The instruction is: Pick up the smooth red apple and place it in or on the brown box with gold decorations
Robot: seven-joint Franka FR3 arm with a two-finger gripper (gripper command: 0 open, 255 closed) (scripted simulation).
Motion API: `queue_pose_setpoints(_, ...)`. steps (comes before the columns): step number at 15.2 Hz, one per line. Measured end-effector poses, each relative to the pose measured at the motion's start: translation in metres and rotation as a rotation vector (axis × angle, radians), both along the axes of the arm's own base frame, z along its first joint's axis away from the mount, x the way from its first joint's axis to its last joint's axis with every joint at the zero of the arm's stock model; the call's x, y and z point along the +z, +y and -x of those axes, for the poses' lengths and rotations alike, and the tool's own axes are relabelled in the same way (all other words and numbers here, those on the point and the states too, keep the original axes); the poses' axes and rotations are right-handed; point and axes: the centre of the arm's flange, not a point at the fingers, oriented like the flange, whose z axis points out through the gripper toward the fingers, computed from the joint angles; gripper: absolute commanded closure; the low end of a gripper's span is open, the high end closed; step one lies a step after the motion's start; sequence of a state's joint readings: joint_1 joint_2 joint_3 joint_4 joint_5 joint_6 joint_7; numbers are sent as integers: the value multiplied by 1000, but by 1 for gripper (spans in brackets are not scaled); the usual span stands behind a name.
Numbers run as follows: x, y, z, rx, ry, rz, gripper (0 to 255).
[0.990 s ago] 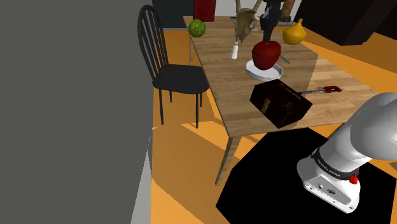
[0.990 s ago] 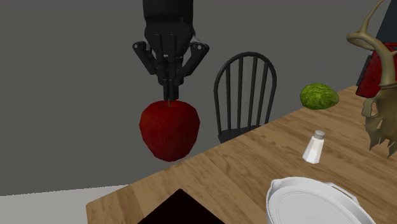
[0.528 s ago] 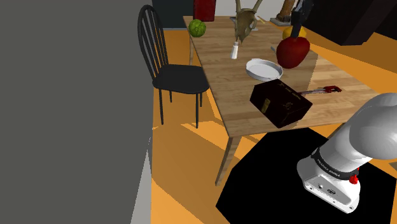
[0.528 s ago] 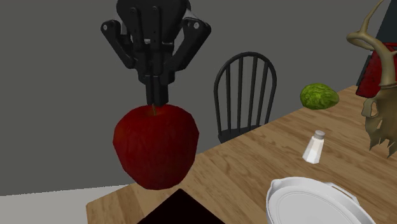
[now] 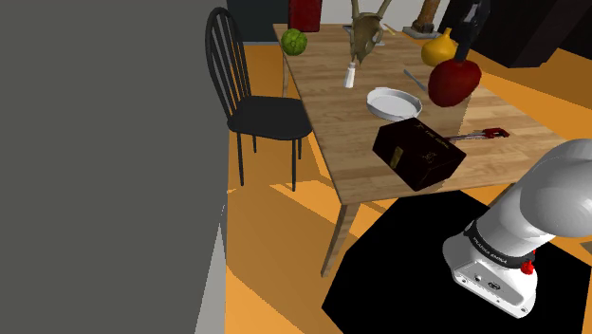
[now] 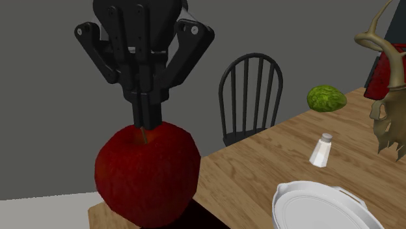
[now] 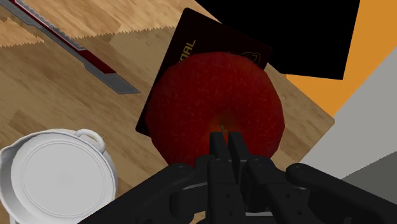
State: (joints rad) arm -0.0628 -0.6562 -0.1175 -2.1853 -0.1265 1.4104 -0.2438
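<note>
- Above the wooden table (image 5: 332, 123) in the shoulder view, the red apple (image 5: 453, 83) hangs from the gripper (image 5: 462, 59), near the dark brown box (image 5: 417, 154)
- Second exterior view: the black fingers (image 6: 146, 114) are clenched on the apple's stem
- Wrist view: the apple hovers over the box, with a white dish (image 7: 57, 172) beside it
</note>
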Motion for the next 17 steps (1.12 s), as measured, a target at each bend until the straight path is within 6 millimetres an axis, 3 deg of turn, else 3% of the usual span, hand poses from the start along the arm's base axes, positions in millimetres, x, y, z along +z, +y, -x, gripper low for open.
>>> queue_pose_setpoints(17, -87, -1, 0, 0, 0, 0, 255)
